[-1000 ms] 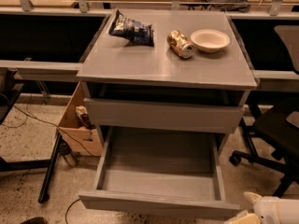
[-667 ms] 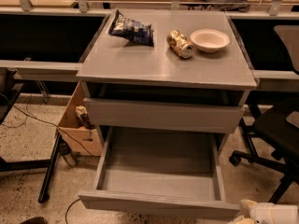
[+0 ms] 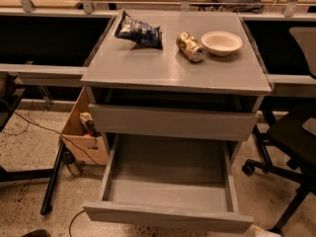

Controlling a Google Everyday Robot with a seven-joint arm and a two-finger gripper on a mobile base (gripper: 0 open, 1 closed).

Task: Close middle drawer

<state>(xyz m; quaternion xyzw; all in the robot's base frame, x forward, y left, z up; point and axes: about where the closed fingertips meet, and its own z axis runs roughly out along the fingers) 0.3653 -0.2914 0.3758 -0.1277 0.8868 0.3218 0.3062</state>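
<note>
Middle drawer [image 3: 168,217] is left fully open, while the gripper [image 3: 266,232], probably the white sliver beside its front corner, has been lowered, grip state unreadable.

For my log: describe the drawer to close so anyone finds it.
On the grey cabinet, below the taller-fronted drawer, sits the middle drawer, the gripper near its front right corner. Unlike its neighbour, it juts far out, empty, with a shallow front.

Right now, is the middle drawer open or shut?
Open. The middle drawer is pulled far out, its bare floor showing. The gripper is barely in view at the bottom edge, beside the drawer front's corner.
</note>
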